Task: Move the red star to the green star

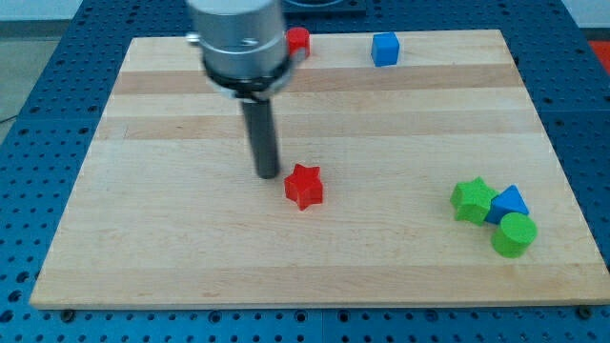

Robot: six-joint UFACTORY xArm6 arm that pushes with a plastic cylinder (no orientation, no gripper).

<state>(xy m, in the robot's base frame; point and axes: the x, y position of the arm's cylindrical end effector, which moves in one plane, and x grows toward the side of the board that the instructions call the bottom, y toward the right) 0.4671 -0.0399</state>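
The red star [304, 185] lies near the middle of the wooden board [172, 257]. The green star [472, 200] lies at the view's right, touching a blue triangular block [511, 201] and close to a green round block [515, 234]. My tip [268, 175] is just left of the red star, slightly above it in the view, with a small gap between them. The rod rises from the tip to the arm's grey body at the view's top.
A red block [299, 41] sits at the board's top edge, partly hidden behind the arm's body. A blue cube [385, 48] sits at the top edge, right of centre. The board rests on a blue perforated table [29, 143].
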